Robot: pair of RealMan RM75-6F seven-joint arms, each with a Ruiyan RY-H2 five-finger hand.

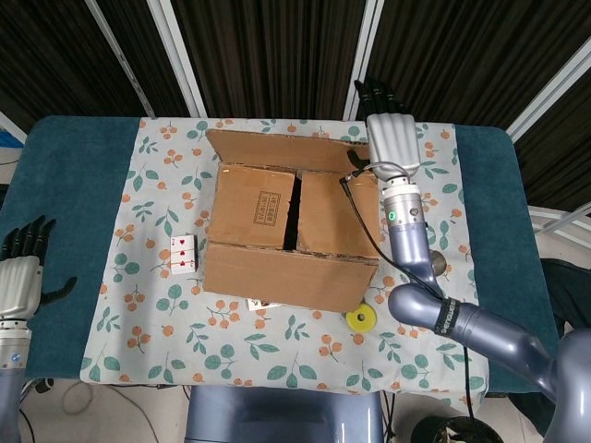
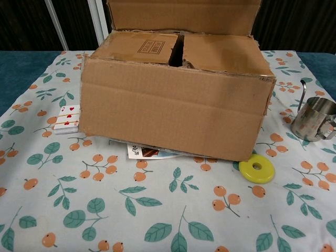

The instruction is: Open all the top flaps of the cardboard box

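The cardboard box point(image 1: 291, 226) sits in the middle of the leaf-and-orange patterned cloth point(image 1: 138, 314) that covers the table, and everything else is placed around it. Its far top flap point(image 1: 282, 149) stands raised, nearly upright in the chest view, while the two inner flaps point(image 2: 181, 52) lie flat across the top with a dark slit between them. The near flap point(image 1: 286, 251) appears folded down along the front edge (the chest view shows only the plain front wall there).

The right hand point(image 1: 392, 138) is at the box's far right corner, back of the hand facing up, fingers stretched out together beyond the raised flap; whether the thumb touches the flap's edge cannot be told. The left hand point(image 1: 18, 277) rests well to the left of the box, over the teal table edge, fingers extended and slightly apart, holding nothing.

Playing cards point(image 1: 183, 255) lie just left of the box. A yellow ring point(image 2: 256, 168) lies by its near right corner, and a printed card point(image 2: 149, 152) pokes out from under its front edge. A steel cup point(image 2: 315, 119) stands to the right of the box
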